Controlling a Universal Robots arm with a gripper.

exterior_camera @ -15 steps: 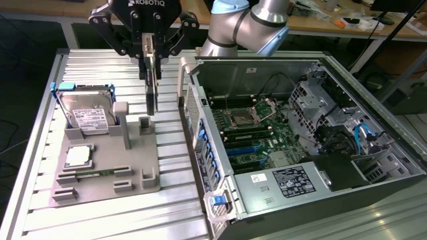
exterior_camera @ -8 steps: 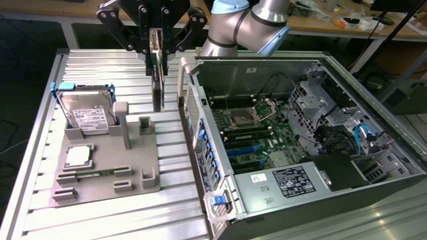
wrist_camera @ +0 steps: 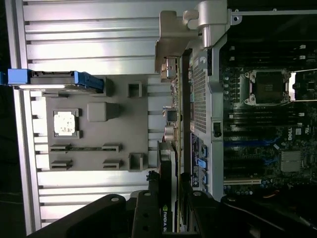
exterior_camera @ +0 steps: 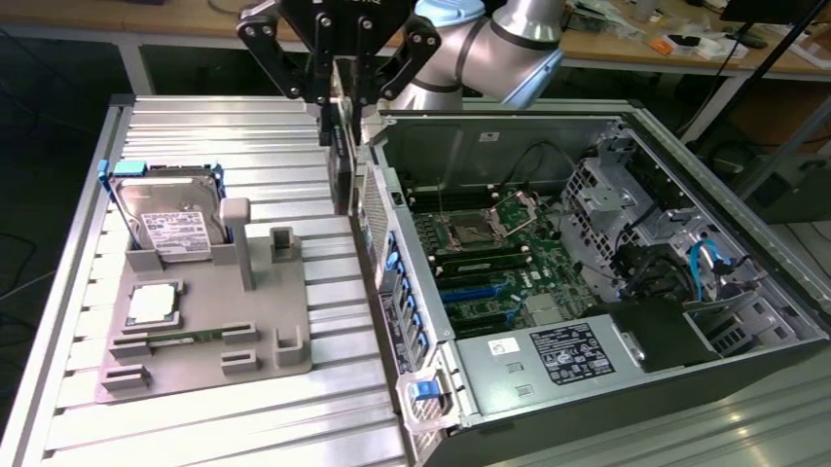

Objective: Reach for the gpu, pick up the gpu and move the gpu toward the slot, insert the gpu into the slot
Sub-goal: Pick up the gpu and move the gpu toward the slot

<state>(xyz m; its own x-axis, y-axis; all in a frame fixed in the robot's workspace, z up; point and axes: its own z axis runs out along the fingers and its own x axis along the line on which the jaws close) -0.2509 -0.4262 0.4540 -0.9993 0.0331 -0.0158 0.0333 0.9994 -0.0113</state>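
Observation:
The gpu hangs upright as a thin dark card above the ribbed table, just outside the open case's rear wall. My gripper is shut on its upper edge, one finger on each face. In the wrist view the gpu runs edge-on away from my gripper and ends in its silvery bracket. The slot is a long blue connector strip on the green motherboard inside the case, in the wrist view the slot lies beyond the perforated wall. The card is apart from it, outside the case.
A grey fixture plate on the table carries a hard drive in a blue frame and a processor chip. Inside the case sit the processor socket, a power supply and drive cages.

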